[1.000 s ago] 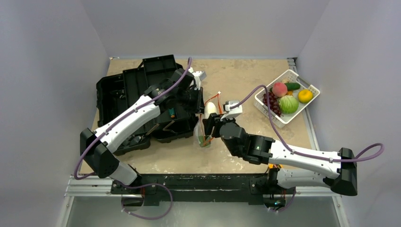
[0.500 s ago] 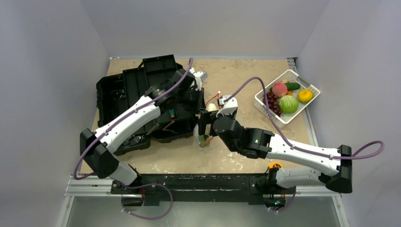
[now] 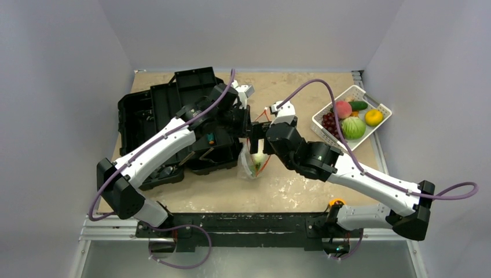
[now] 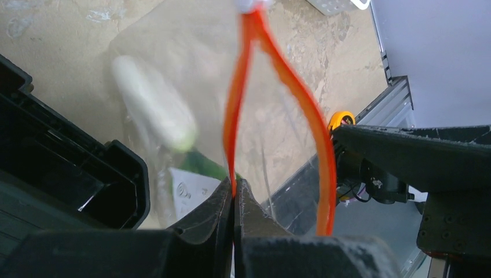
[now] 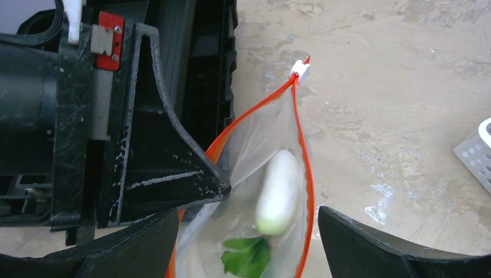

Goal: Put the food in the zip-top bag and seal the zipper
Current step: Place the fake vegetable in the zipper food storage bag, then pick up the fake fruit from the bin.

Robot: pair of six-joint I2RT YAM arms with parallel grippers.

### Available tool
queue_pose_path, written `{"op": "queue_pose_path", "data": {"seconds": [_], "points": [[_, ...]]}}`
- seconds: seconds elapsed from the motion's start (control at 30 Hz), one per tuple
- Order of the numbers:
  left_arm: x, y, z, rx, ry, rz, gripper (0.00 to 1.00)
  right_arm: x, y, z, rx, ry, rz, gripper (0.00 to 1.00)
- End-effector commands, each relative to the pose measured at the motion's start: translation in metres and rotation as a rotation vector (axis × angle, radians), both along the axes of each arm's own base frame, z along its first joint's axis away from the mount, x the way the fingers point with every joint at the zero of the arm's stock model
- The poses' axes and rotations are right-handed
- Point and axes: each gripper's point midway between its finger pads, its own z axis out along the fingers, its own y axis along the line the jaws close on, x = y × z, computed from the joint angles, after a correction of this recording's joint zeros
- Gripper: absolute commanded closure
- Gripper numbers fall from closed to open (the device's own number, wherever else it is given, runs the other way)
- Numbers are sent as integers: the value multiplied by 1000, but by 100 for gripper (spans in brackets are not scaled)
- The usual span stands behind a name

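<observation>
The zip-top bag (image 3: 250,168) hangs with its mouth upward beside the toolbox. My left gripper (image 4: 234,194) is shut on one side of the orange-red zipper (image 4: 237,116), which holds the mouth spread. A white radish (image 5: 279,191) with green leaves (image 5: 249,258) lies inside the bag, blurred in the left wrist view. My right gripper (image 5: 248,231) stands open right above the mouth, with nothing between its fingers. The rest of the food sits in the white basket: cabbage (image 3: 353,127), lemon (image 3: 373,117), pink-red fruit (image 3: 342,109), cucumber (image 3: 358,105) and grapes (image 3: 330,121).
An open black toolbox (image 3: 156,110) fills the left half of the table, its edge touching the bag's left side. The white slotted basket (image 3: 350,90) stands at the far right. The zipper's white slider (image 5: 300,68) sits at the far end of the mouth.
My right gripper has opened and let go of the radish, which has dropped from above the mouth into the bag. The right wrist has shifted toward the far side. The left gripper keeps its hold.
</observation>
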Motion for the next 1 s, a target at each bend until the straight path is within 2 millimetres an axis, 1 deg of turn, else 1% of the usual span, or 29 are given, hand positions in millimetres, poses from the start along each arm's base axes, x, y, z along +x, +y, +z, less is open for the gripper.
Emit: {"op": "queue_pose_path", "data": {"seconds": [0.0, 0.17, 0.27, 0.33, 0.4, 0.5, 0.53, 0.6, 0.63, 0.67, 0.73, 0.83, 0.87, 0.93, 0.97], "points": [[-15, -5, 22, -35, -49, -57, 100, 8, 5, 38, 85, -67, 4, 9], [-18, -10, 18, -42, -22, -76, 100, 13, 0, 77, 119, -135, 9, 10], [-17, -10, 15, -32, -27, -78, 100, 26, -12, 92, 119, -156, -21, 12], [-17, -8, 16, -22, -33, -82, 100, 41, -30, 98, 111, -158, -79, 13], [-20, -8, 19, -26, -33, -95, 100, 56, -56, 104, 111, -163, -161, 13], [-24, -10, 25, -62, -50, -118, 100, 72, -102, 113, 123, -200, -299, 12], [-25, -10, 24, -66, -52, -120, 100, 79, -122, 114, 123, -212, -360, 12], [-23, -11, 23, -61, -54, -122, 100, 88, -150, 113, 139, -217, -437, 13], [-23, -11, 21, -55, -51, -124, 100, 94, -162, 110, 150, -218, -463, 13], [-23, -11, 20, -53, -48, -128, 100, 101, -171, 103, 154, -211, -490, 14], [-23, -12, 19, -54, -48, -134, 100, 118, -193, 82, 168, -176, -549, 14], [-22, -13, 18, -50, -57, -143, 100, 142, -217, 36, 182, -81, -617, 14], [-22, -12, 18, -48, -61, -145, 100, 148, -225, 16, 187, -40, -641, 14], [-22, -12, 19, -48, -69, -153, 100, 158, -242, -14, 214, 4, -685, 13], [-23, -13, 20, -52, -70, -161, 100, 163, -253, -26, 233, 12, -714, 14]]}}
